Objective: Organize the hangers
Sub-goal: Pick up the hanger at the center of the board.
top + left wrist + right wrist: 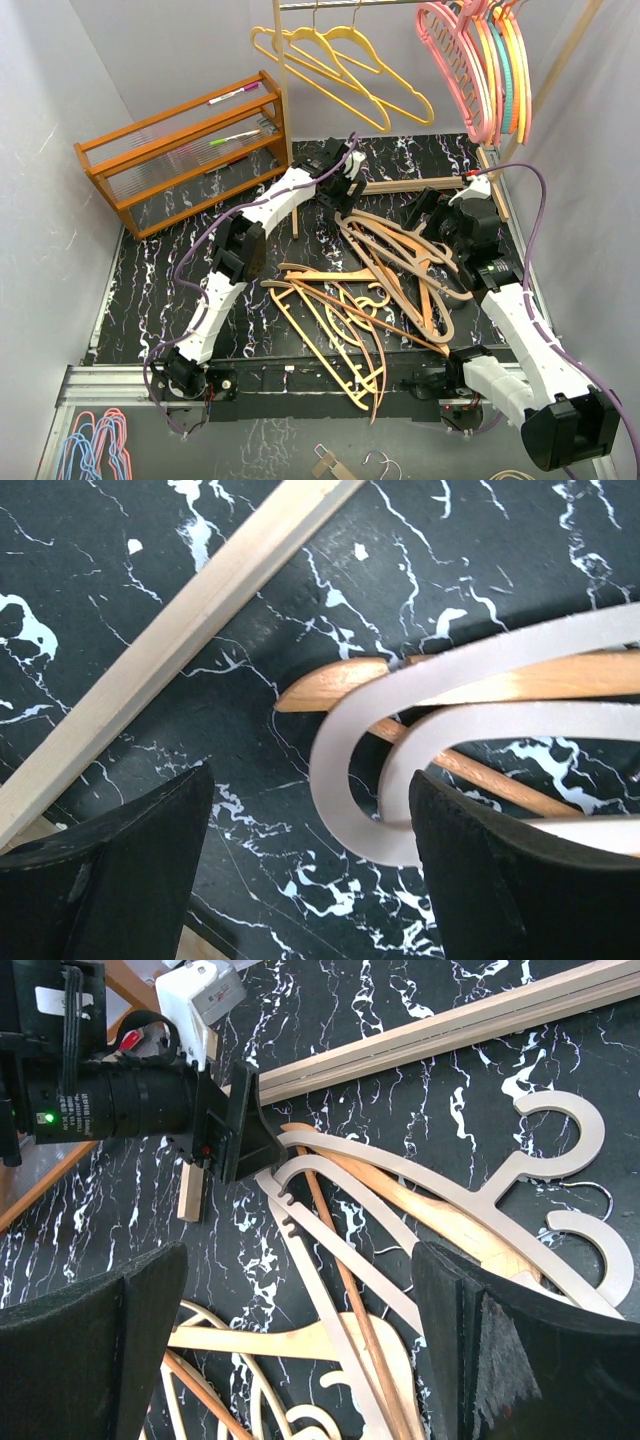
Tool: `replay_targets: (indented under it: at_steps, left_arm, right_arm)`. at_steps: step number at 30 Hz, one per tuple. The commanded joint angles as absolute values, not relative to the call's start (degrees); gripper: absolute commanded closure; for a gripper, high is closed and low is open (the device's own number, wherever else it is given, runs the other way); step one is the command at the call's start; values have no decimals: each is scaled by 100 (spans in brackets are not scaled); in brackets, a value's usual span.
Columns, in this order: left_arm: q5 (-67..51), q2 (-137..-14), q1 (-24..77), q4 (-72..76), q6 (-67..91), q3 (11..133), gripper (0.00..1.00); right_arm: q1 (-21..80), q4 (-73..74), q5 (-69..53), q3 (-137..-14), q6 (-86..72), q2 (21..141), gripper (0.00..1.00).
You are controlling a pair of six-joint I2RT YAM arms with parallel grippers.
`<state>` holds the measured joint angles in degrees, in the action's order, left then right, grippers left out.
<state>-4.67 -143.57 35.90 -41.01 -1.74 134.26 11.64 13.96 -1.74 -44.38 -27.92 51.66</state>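
Observation:
A tangle of tan wooden hangers lies on the black marble table. Yellow hangers and pink, orange and teal ones hang from the rail at the back. My left gripper is low over the pile's far-left end. In the left wrist view it is open, and the curved end of a pale hanger sits between the fingers, close against the right one. My right gripper hovers open over the pile with nothing between its fingers.
An orange-brown slatted rack stands at the back left. The pale frame's post and base bar stand right beside the left gripper. Thin pink and blue hangers lie off the table at the front left. Walls close in on both sides.

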Motion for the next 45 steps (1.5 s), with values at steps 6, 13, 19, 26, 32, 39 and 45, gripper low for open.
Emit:
replay_targets:
  at_steps: [6, 13, 19, 26, 32, 39, 45]
  left_arm:
    - [-178, -14560, 3612, -3983, 61, 13571, 28]
    - [-304, -14530, 3621, -3956, 94, 13297, 47]
    - [-393, -14332, 3630, -3891, 77, 12873, 74]
    - [-832, -14098, 3630, -3918, 14, 12653, 100]
    - [-1116, -13387, 3613, -3843, 1, 12430, 100]
    - [-1396, -12324, 3381, -4185, -260, 12415, 100]
    - [-1549, -11329, 2699, -4509, -678, 11934, 100]
  right_arm:
    - [1068, 1057, -370, -4421, -2769, 5173, 1]
    - [1004, 985, -457, -4421, -2751, 5259, 1]
    - [955, 942, -519, -4403, -2760, 5277, 1]
    - [923, 914, -529, -4368, -2763, 5280, 1]
    - [909, 940, -382, -4243, -2641, 5137, 1]
    - [904, 659, -757, -3746, -2514, 4583, 1]
    - [900, 327, -1089, -3335, -2313, 3966, 1]
